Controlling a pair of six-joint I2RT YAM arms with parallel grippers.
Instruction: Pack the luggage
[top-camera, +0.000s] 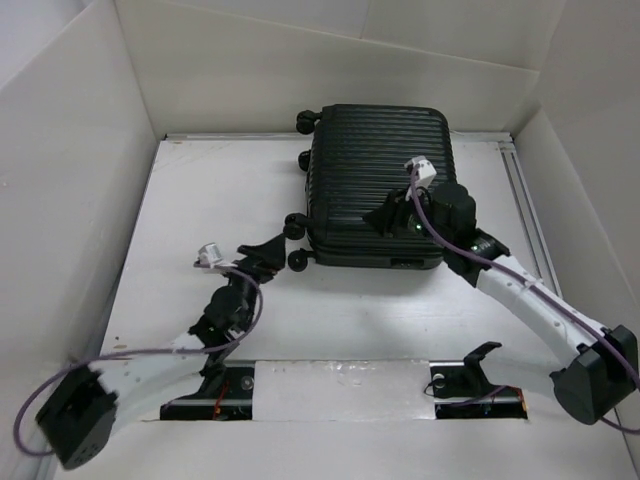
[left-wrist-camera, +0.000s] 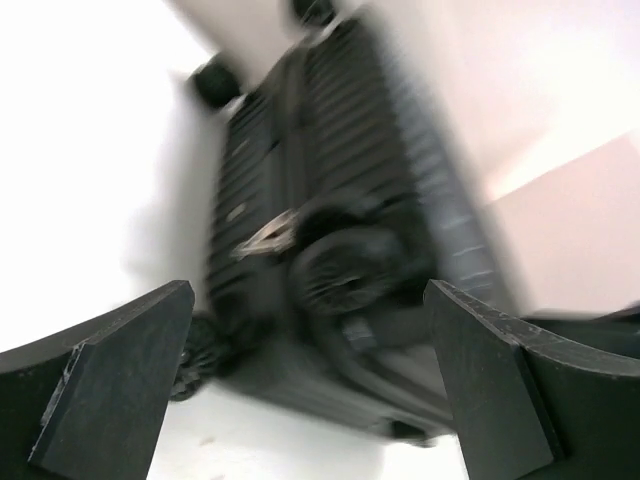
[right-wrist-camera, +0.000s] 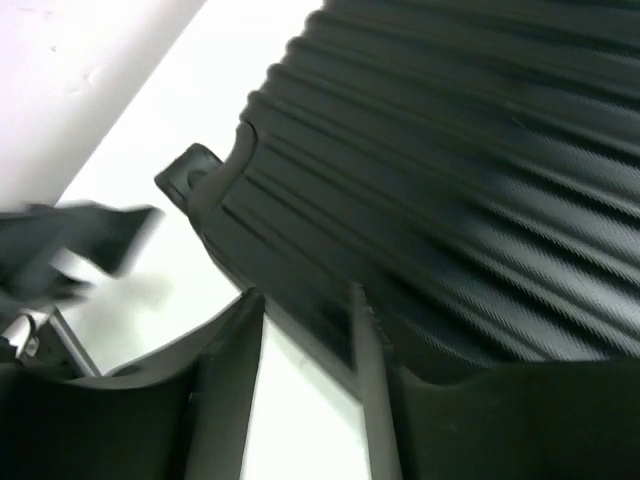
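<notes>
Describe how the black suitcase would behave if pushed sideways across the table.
The suitcase lies flat on its shell, wheels pointing sideways, so it would probably slide, not roll. Its ribbed hard shell looks stiff and likely slippery to grip.

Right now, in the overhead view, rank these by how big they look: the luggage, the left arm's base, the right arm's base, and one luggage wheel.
1. luggage, by far the largest.
2. left arm's base and right arm's base: they look alike, so I won't rank them.
3. luggage wheel, smallest.
</notes>
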